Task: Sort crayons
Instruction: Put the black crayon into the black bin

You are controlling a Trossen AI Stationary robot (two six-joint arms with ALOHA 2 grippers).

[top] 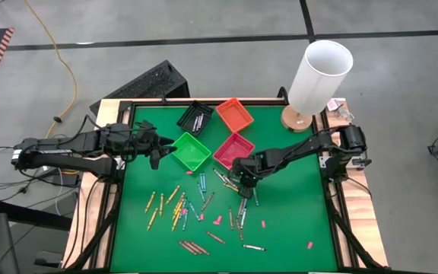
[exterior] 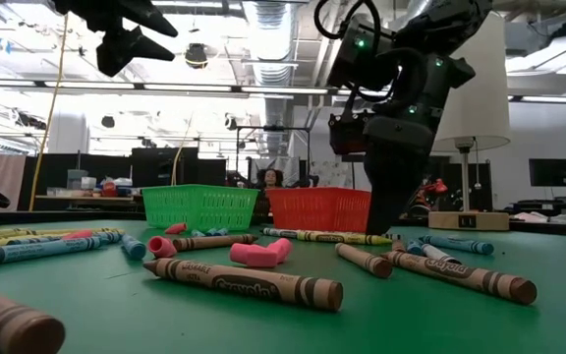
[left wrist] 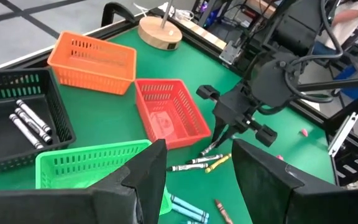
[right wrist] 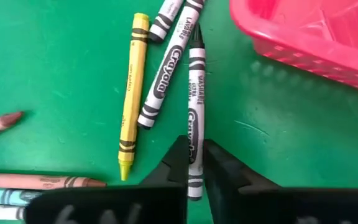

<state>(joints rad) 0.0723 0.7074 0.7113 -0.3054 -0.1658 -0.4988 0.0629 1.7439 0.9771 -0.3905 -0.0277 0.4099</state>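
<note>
Black/white crayon (right wrist: 195,118) lies flat on green mat, just beside red bin (right wrist: 316,37); my right gripper (right wrist: 194,163) is down on it, fingers pinched nearly shut round its lower end. 1 yellow crayon (right wrist: 131,93) + 2 more white ones alongside. Left gripper (left wrist: 197,168) hangs over green bin (left wrist: 86,163), jaws apart, holding nothing.

Crayons (top: 179,207) were scattered flat all over the lower middle of the high view: yellows at left, browns lower down, blues mid. Three white ones (left wrist: 31,122) sat in the black bin (left wrist: 59,127). A black crayon (right wrist: 195,118) lay beside a yellow one (right wrist: 131,93).
</note>
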